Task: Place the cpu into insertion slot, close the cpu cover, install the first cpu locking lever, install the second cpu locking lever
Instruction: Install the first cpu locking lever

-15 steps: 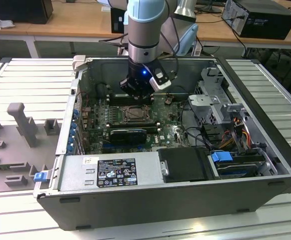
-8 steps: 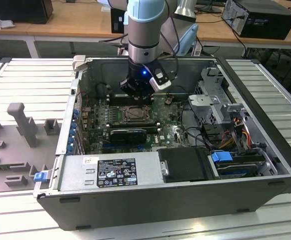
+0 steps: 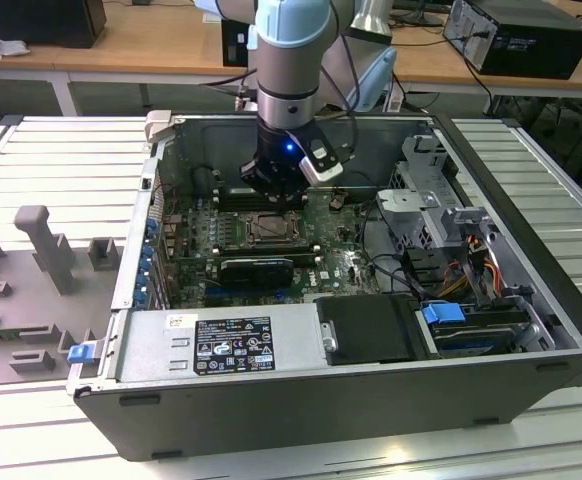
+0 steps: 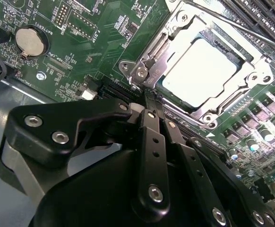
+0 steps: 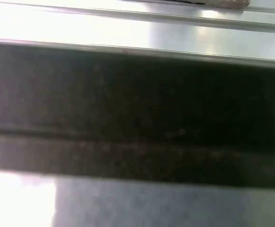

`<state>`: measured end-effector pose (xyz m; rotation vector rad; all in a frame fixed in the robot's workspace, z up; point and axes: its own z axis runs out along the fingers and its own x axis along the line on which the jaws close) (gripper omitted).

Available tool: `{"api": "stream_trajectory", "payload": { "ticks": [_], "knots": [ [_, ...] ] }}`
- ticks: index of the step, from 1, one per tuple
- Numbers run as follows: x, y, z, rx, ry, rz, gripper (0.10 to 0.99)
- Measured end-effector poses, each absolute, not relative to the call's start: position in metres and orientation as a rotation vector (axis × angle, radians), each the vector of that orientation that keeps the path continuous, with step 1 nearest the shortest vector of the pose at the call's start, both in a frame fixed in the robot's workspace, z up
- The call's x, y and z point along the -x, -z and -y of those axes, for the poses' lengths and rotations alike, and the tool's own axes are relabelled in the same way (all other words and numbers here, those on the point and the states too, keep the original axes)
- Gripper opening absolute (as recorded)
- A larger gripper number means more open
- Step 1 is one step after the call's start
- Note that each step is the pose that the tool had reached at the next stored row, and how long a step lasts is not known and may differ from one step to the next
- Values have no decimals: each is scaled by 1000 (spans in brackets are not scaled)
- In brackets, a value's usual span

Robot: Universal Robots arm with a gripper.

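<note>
Gripper (image 4: 147,101), fingers pressed together and holding nothing, sits at the cover (image 4: 175,45) closed over the chip (image 4: 201,71), upper right of the second wrist view.

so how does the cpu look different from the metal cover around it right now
The cpu is a solid, smooth, pale square plate; the cover is a shiny silvery frame with a large square window. The cpu lies inside that window, while the cover borders it on all sides. The cpu's top is plain; the cover has stamped edges and screws at its corners. Both are metal, square and lie flat on the green board.
</note>
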<state>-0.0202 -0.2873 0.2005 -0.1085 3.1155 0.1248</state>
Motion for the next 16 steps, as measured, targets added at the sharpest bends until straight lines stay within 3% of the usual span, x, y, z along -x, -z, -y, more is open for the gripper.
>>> {"api": "stream_trajectory", "payload": {
  "ticks": [4,7,16],
  "knots": [
    [19,-201,287,108,-137,-3114,106],
    [19,-221,287,109,-135,-3114,106],
    [19,-221,296,108,-135,-3115,106]
  ]
}}
